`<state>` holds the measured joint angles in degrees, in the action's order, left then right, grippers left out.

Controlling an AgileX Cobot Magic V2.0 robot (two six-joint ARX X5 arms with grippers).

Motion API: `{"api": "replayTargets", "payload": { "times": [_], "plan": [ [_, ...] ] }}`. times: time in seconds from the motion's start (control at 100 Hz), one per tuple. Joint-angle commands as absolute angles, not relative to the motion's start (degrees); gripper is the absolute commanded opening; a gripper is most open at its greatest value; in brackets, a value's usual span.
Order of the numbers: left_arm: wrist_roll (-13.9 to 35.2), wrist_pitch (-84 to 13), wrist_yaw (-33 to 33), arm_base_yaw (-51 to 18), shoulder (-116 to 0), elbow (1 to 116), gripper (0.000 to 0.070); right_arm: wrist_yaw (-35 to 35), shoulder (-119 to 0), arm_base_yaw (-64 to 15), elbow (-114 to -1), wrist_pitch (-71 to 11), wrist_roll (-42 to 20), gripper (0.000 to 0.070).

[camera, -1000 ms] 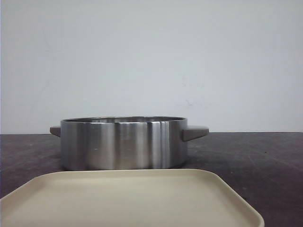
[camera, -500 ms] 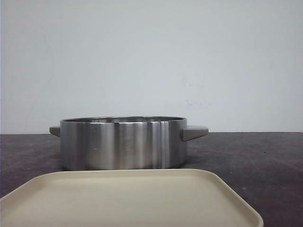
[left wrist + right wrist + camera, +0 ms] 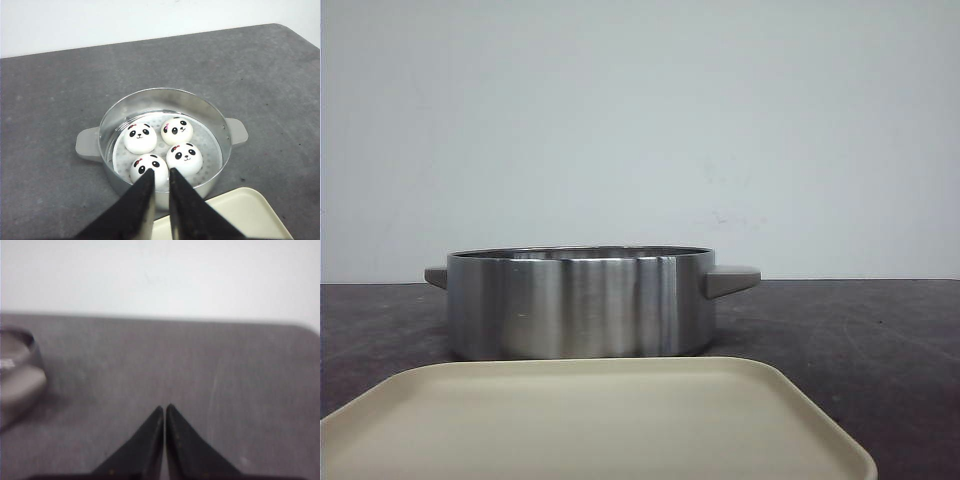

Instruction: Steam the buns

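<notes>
Several white panda-face buns lie on the perforated steamer plate inside the steel pot (image 3: 226,131): one (image 3: 140,138), another (image 3: 177,131), a third (image 3: 185,157), and the nearest (image 3: 149,169) partly behind my fingertips. My left gripper (image 3: 161,171) hovers above the pot's near rim, its jaws a narrow gap apart with nothing between them. My right gripper (image 3: 164,407) is shut and empty over bare table, away from the pot (image 3: 17,385). In the front view the pot (image 3: 580,305) hides the buns and neither gripper shows.
A cream tray (image 3: 590,420) lies in front of the pot, nothing on it; its corner shows in the left wrist view (image 3: 250,210). The pot has two grey side handles (image 3: 87,144). The dark grey table ends at a white wall behind.
</notes>
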<state>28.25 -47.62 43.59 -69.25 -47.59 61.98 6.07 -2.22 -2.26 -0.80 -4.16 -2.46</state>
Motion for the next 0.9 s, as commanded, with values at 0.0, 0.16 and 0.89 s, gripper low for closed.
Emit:
{"api": "replayTargets", "payload": {
  "times": [0.0, 0.16, 0.89],
  "plan": [
    [28.6, -47.11, 43.92, -69.93, -47.92, 62.89, 0.0, 6.04, -0.67, -1.98, -0.64, -7.09, -4.01, 0.0007],
    [28.6, -47.07, 43.92, -69.93, -47.9, 62.89, 0.0, 5.43, -0.21, -1.15, -0.64, -9.89, -3.81, 0.0007],
    [28.6, -47.09, 43.92, -69.93, -47.92, 62.92, 0.0, 5.58, -0.21, -1.15, -0.64, -8.95, -3.84, 0.0007]
  ]
}}
